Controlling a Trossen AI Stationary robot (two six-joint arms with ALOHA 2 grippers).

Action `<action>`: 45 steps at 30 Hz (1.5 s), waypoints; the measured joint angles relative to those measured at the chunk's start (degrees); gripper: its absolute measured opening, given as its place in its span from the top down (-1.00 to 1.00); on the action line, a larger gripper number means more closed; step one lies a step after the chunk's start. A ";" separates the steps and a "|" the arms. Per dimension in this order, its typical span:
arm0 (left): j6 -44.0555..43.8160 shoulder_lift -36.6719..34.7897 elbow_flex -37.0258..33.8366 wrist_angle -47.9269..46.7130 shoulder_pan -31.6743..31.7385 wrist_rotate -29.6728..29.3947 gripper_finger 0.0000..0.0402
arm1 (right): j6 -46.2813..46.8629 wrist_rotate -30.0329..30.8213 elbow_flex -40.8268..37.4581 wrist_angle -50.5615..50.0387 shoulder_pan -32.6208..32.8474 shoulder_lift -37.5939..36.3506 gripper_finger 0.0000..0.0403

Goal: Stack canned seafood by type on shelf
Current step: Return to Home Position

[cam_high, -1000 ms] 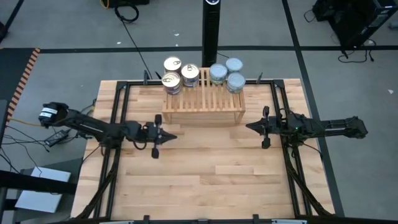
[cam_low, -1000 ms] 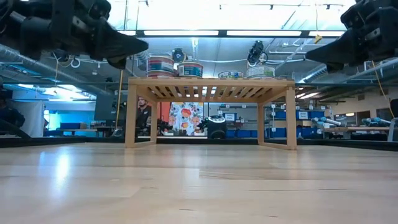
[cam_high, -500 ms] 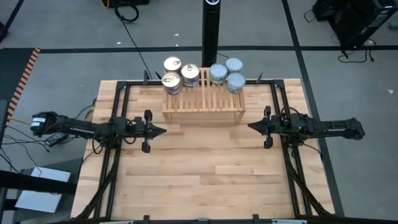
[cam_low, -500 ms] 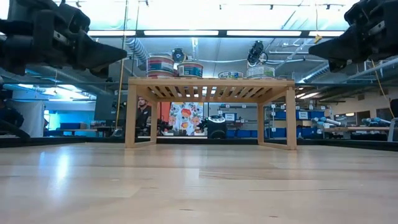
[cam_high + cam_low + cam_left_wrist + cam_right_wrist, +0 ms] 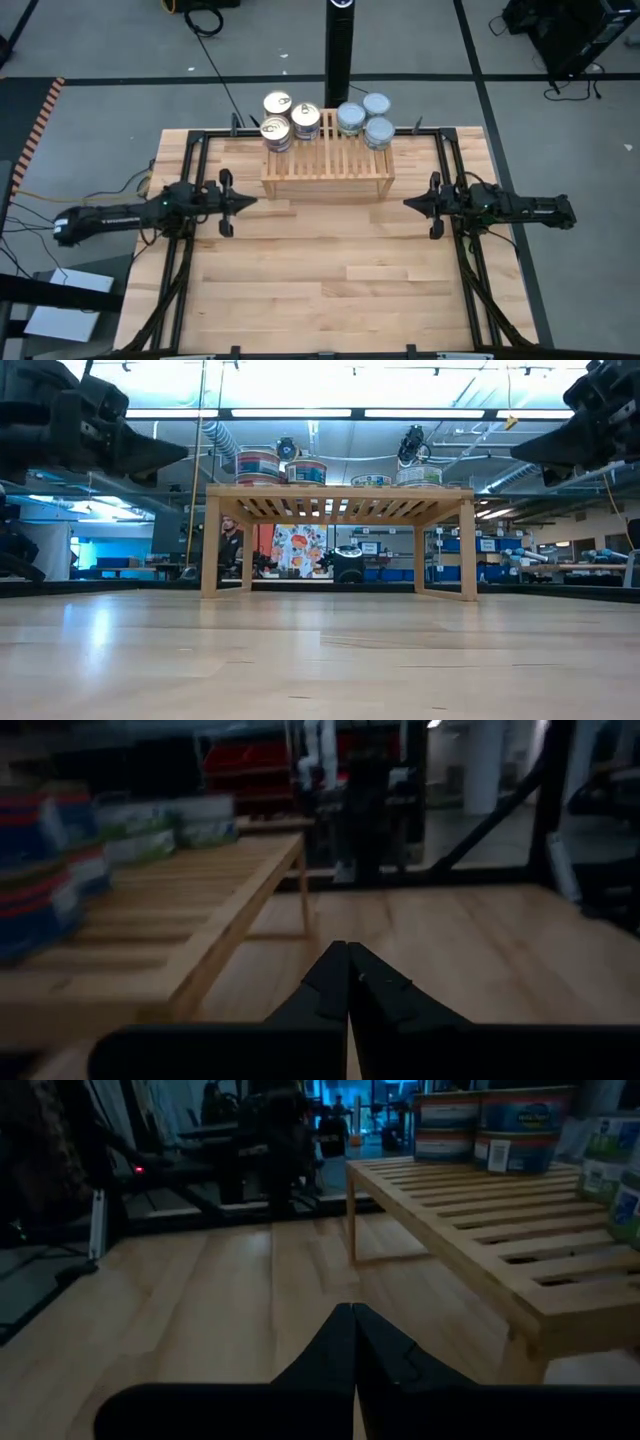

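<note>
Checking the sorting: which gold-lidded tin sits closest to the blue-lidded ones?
The gold-lidded tin nearest the shelf's middle, beside a blue-lidded tin; the other two gold tins stand farther off.

Your wooden table (image 5: 330, 280) carries one slatted shelf (image 5: 327, 165) at its far edge
On the shelf you see gold-lidded tins (image 5: 290, 120) grouped left, blue-silver tins (image 5: 365, 118) right

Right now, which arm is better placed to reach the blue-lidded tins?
Likely right: the right gripper hangs near the shelf's right end, where the blue-lidded tins stand; the left gripper is opposite.
</note>
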 joint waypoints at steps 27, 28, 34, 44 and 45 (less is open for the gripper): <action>0.08 -18.13 -0.04 -18.71 6.12 -6.65 0.97 | -7.00 11.74 -7.81 17.84 -4.25 4.04 0.97; -0.13 -18.13 -0.04 -19.16 6.12 -6.70 0.97 | -7.22 12.23 -7.82 17.82 -4.24 4.04 0.97; 0.15 -17.82 -0.04 -19.91 6.09 -7.56 0.97 | -7.24 13.49 -7.81 17.85 -4.24 4.05 0.96; 0.24 -17.60 -0.07 -19.85 6.09 -8.20 0.97 | -6.57 13.59 -7.81 17.86 -4.24 4.06 0.87; 0.24 -17.60 -0.07 -19.83 6.09 -8.20 0.97 | -6.56 13.59 -7.81 17.88 -4.24 4.06 0.86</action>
